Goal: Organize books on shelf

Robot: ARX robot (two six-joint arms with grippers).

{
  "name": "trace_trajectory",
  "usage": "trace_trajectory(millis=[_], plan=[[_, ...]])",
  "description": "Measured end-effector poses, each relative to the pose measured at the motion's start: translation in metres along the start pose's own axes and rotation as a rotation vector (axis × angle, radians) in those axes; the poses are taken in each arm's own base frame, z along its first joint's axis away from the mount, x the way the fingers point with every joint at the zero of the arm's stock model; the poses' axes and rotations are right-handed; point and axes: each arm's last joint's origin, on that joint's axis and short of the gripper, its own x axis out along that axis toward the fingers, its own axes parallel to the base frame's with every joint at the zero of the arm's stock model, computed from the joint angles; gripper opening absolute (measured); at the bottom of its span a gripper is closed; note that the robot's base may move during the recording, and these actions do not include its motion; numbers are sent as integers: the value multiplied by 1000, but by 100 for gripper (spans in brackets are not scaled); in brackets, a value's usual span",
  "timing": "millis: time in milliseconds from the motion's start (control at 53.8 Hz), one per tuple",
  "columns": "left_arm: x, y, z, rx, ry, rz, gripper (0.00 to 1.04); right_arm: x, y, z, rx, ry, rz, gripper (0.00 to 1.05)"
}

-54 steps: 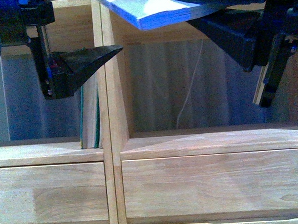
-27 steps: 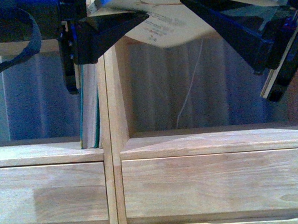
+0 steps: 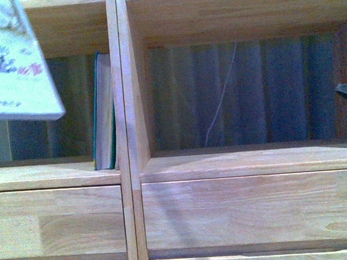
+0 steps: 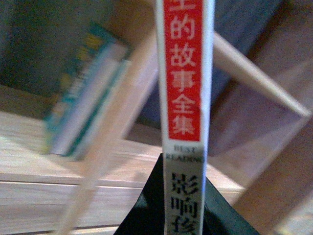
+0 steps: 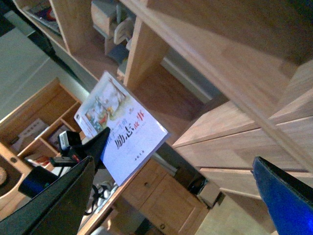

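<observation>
Gripping the paperback (image 4: 185,73) around the middle of its spine, the left claw (image 4: 185,169) is clenched on it. The left wrist view shows this, with a dark finger (image 4: 142,215) on either side of the red-and-white spine. The front view shows no left claw, just the printed cover at upper left, in front of the shelf's (image 3: 127,185) left compartment. The right wrist view adds the side-on picture: one black finger of the left claw pinching the cover. It also shows the right claw (image 5: 173,161) released, its jaws spread wide with nothing between them. In the front view just a dark tip of that claw pokes in at the right edge.

The teal book (image 3: 104,110) stands upright in the left compartment, tight against the divider (image 3: 118,98), cream pages facing out. Open room lies to its left, behind the paperback. The right compartment stands open too (a thin white cord (image 3: 219,104) hangs down its back).

The paperback's long axis runs near upright but tipped — lower end toward the divider, cover facing the robot. Its lower corner is near the teal book, not touching.
</observation>
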Motion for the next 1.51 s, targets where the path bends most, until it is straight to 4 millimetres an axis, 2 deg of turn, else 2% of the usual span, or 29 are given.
trace_trajectory(millis=[130, 297, 483, 706, 743, 781, 836, 929, 1059, 1208, 1320, 1506], plan=[[19, 37, -4, 184, -11, 164, 7, -20, 1, 7, -93, -44, -72, 98], [58, 64, -9, 326, 24, 209, 7, -41, 15, 13, -337, -126, -172, 98], [96, 77, -20, 413, 49, 229, 7, -51, 36, 11, -714, -184, -247, 98], [126, 77, -26, 469, 57, 201, 7, -54, 46, -6, -1092, -221, -319, 98], [130, 75, -26, 479, 54, 193, 7, -52, 48, -8, -1091, -208, -362, 95], [134, 74, -26, 494, 53, 189, 7, -50, 51, -10, -1032, -195, -521, 88], [141, 71, -25, 519, 46, 184, 7, -51, 52, -17, -983, -153, -645, 82], [152, 69, -26, 550, 44, 181, 7, -65, 40, -36, -928, -29, -789, 68], [166, 74, -29, 574, 50, 190, 7, -79, 21, -57, -909, 28, -839, 47], [182, 83, -36, 595, 59, 204, 7, -90, 14, -70, -919, 29, -834, 26], [198, 92, -45, 620, 72, 216, 7, -100, 8, -81, -922, 28, -833, 4], [223, 92, -64, 661, 79, 194, 7, -112, -1, -96, -923, 33, -836, 3]])
